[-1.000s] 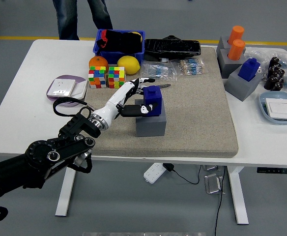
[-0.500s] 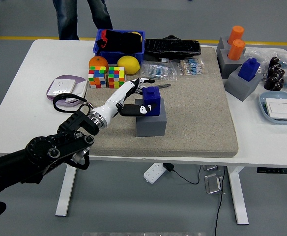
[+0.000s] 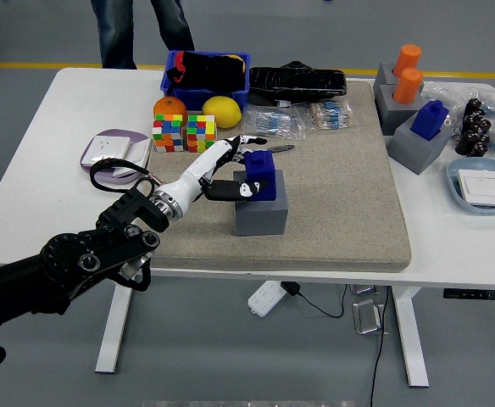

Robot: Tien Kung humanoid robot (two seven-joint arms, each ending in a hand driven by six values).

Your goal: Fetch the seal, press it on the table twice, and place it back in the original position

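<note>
The robot's left hand (image 3: 230,170) has its fingers clamped around the blue seal (image 3: 262,174) on its grey block (image 3: 259,214); the seal looks rigid, light, and best gripped by its sides.

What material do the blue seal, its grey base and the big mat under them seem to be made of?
The blue seal, held by the left hand, looks like smooth, hard plastic: even colour, crisp moulded edges. Its grey base seems matte plastic or a 3D-printed block, flat and dull. The mat looks like beige felt or coarse fabric, speckled and without shine.
</note>
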